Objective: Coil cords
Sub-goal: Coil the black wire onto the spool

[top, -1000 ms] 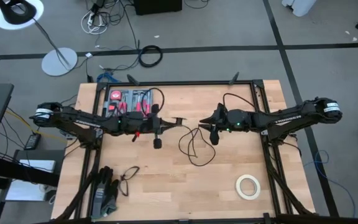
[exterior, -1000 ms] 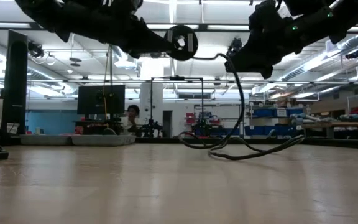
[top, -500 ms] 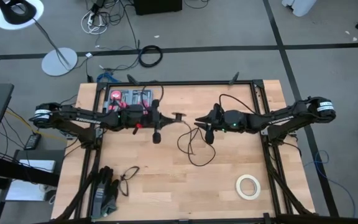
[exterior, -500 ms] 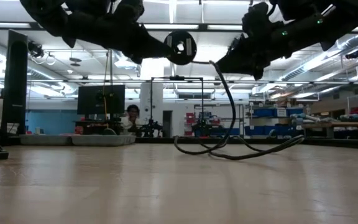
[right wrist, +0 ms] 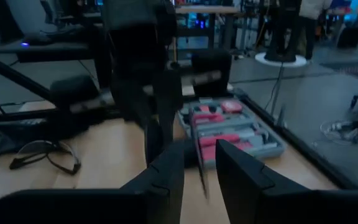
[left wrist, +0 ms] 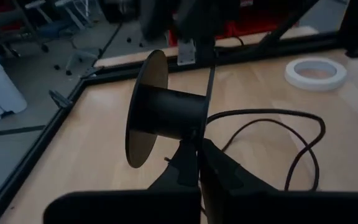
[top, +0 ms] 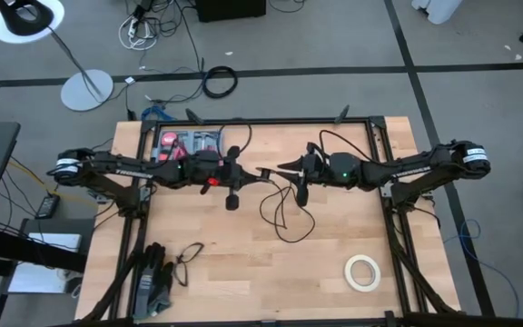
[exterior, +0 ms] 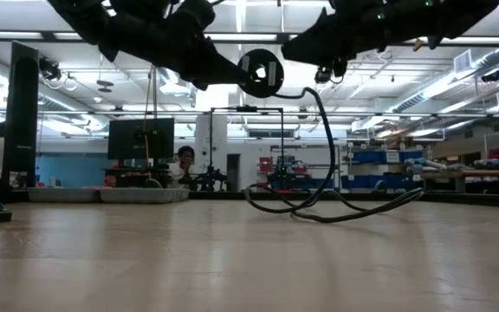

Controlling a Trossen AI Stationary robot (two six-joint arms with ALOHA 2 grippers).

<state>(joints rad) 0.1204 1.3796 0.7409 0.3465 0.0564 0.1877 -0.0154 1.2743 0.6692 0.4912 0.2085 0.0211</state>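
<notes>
While both arms edged closer, the cord (top: pixel 282 211) stayed draped.

Light wooden table (top: pixel 243 272) sitting in black frame. Thin black cord (top: pixel 284 213) lying looped near centre, one end rising off surface. Cream tape roll (top: pixel 362 272) lying at 4 o'clock. Glasses (top: pixel 187 259) and dark gloves (top: pixel 155 282) lying at 8 o'clock. Grey tool case (top: pixel 182 147) sitting at 10 o'clock edge.
</notes>
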